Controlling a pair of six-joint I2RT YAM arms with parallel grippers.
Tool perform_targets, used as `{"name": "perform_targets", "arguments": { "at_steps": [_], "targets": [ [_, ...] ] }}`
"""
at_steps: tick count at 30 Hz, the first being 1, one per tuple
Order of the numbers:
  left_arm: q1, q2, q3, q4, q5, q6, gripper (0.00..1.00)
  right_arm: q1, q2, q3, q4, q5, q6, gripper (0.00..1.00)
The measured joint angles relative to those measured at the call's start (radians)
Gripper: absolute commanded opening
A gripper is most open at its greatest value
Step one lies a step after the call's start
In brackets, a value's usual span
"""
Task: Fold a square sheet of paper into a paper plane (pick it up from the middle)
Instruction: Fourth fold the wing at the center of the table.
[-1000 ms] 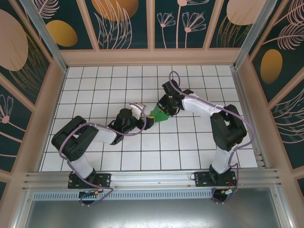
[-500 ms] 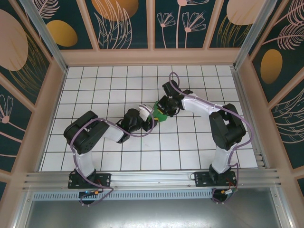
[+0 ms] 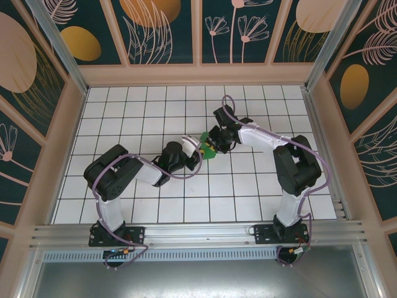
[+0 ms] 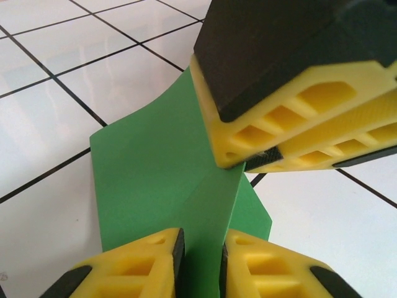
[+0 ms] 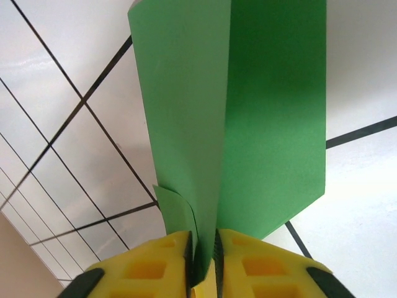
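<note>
Green paper (image 3: 209, 151) sat mid-frame in the top view, with the left gripper (image 4: 201, 264) and right gripper (image 5: 203, 251) both slightly open around it.

The left arm (image 3: 118, 177) and right arm (image 3: 291, 167) share chunky black joints, white link covers and black bases (image 3: 116, 236), each trailed by a looping purple cable (image 3: 227, 103). The left tool (image 4: 201, 261) and right tool (image 5: 203, 248) carry yellow fingers (image 4: 142, 267) with ribbed cut-outs, black-edged along their inner faces.

Paper (image 3: 208, 151) near middle of tiled table (image 3: 124, 112), between two grippers. Left gripper (image 3: 197, 152) is closing around its left end. Right gripper (image 3: 215, 143) is loosening around its right, farther end. Fingertips nearly meet over paper.
</note>
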Motion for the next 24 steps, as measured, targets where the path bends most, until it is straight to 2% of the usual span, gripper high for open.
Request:
{"name": "perform_targets", "arguments": {
  "at_steps": [4, 7, 14, 19, 24],
  "targets": [
    [0.0, 0.004, 0.0, 0.007, 0.008, -0.007, 0.19, -0.009, 0.0, 0.0, 0.0, -0.002, -0.025, 0.52],
    [0.0, 0.004, -0.003, 0.022, 0.016, -0.038, 0.19, -0.03, -0.003, 0.0, 0.003, -0.003, -0.065, 0.62],
    [0.0, 0.005, -0.012, 0.039, 0.056, -0.201, 0.18, -0.113, -0.132, -0.133, 0.14, -0.018, -0.209, 0.65],
    [0.0, 0.021, -0.012, 0.059, 0.095, -0.356, 0.18, -0.14, -0.227, -0.285, 0.304, -0.096, -0.296, 0.65],
    [0.0, 0.033, -0.012, 0.058, 0.133, -0.48, 0.17, -0.142, -0.232, -0.395, 0.439, -0.189, -0.336, 0.62]
  ]
}}
